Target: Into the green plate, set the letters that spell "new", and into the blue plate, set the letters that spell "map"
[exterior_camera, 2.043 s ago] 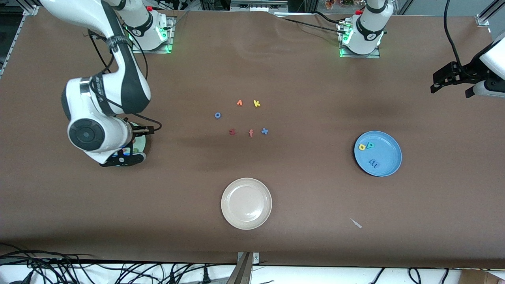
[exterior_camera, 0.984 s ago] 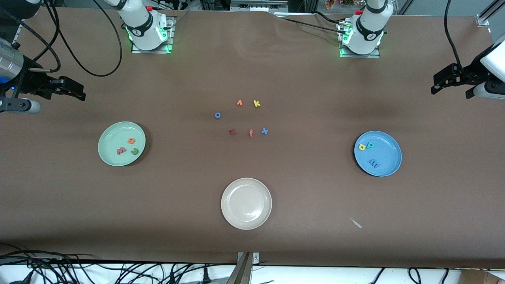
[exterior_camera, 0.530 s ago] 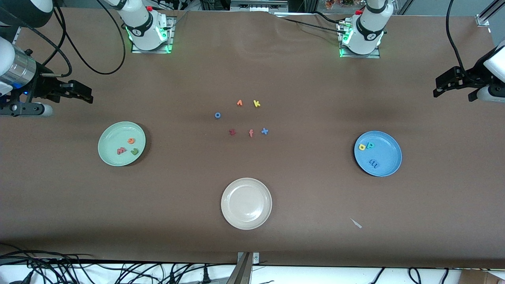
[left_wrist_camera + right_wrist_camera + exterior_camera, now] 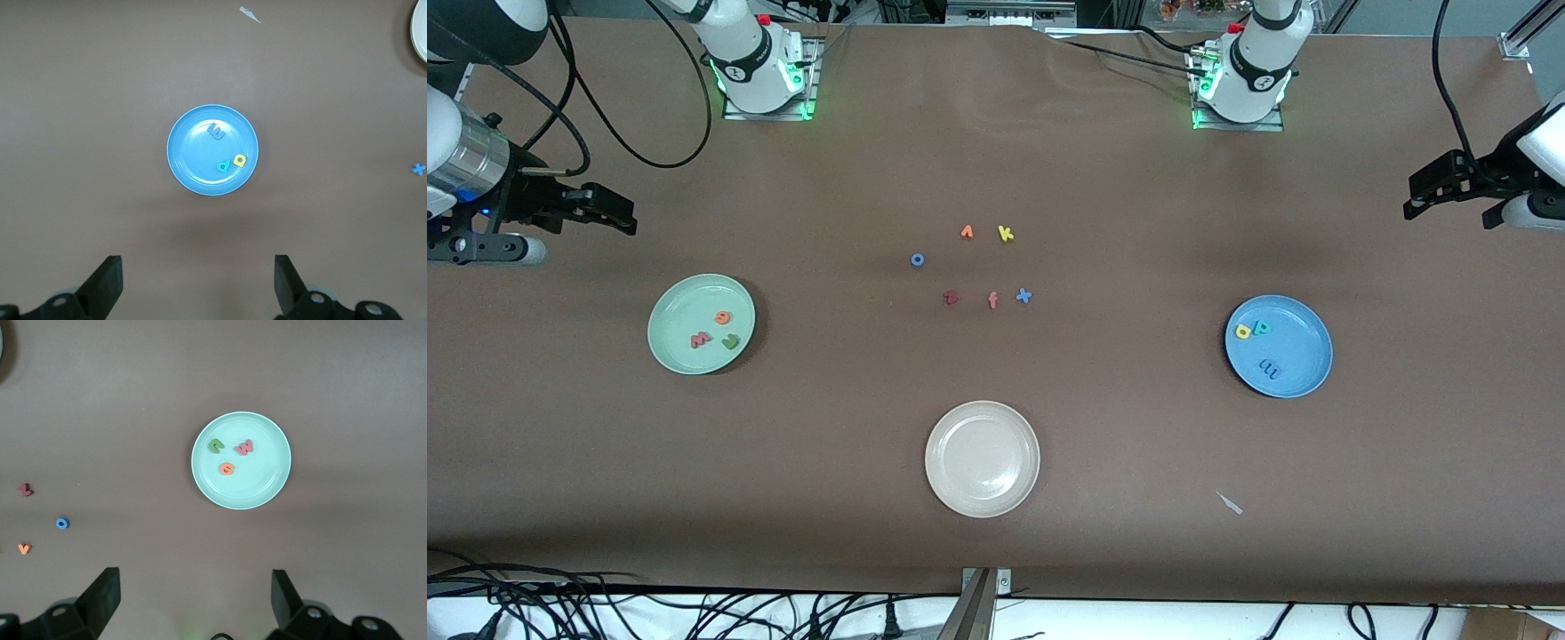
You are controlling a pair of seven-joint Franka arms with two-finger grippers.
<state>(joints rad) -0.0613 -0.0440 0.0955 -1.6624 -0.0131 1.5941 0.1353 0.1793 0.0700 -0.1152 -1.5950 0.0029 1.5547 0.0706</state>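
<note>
The green plate (image 4: 676, 307) (image 4: 263, 483) lies toward the right arm's end and holds the green n (image 4: 731, 340) (image 4: 215, 445), orange e (image 4: 723, 316) (image 4: 227, 468) and pinkish-red w (image 4: 700, 339) (image 4: 244, 447). Toward the left arm's end, the blue plate (image 4: 1303, 342) (image 4: 193, 150) holds the blue m (image 4: 1268, 365) (image 4: 215, 131), yellow a (image 4: 1242, 332) (image 4: 239, 160) and teal p (image 4: 1261, 327) (image 4: 223, 166). My right gripper (image 4: 618, 213) (image 4: 195, 580) hangs high and open, empty, off the green plate's base-side rim. Up by the table's end, my left gripper (image 4: 1412, 197) (image 4: 198, 267) is open and empty too.
A beige-white plate (image 4: 982, 458) sits near the front edge, mid-table. Loose letters lie in the middle: orange v (image 4: 967, 232), yellow k (image 4: 1006, 234), blue o (image 4: 917, 260), dark red z (image 4: 951, 298), red f (image 4: 992, 300), blue x (image 4: 1024, 296). A small pale scrap (image 4: 1230, 503) lies near the front.
My right arm has lifted off the green plate and pulled back toward its end of the table, uncovering the three letters in it. The left arm has barely moved.
</note>
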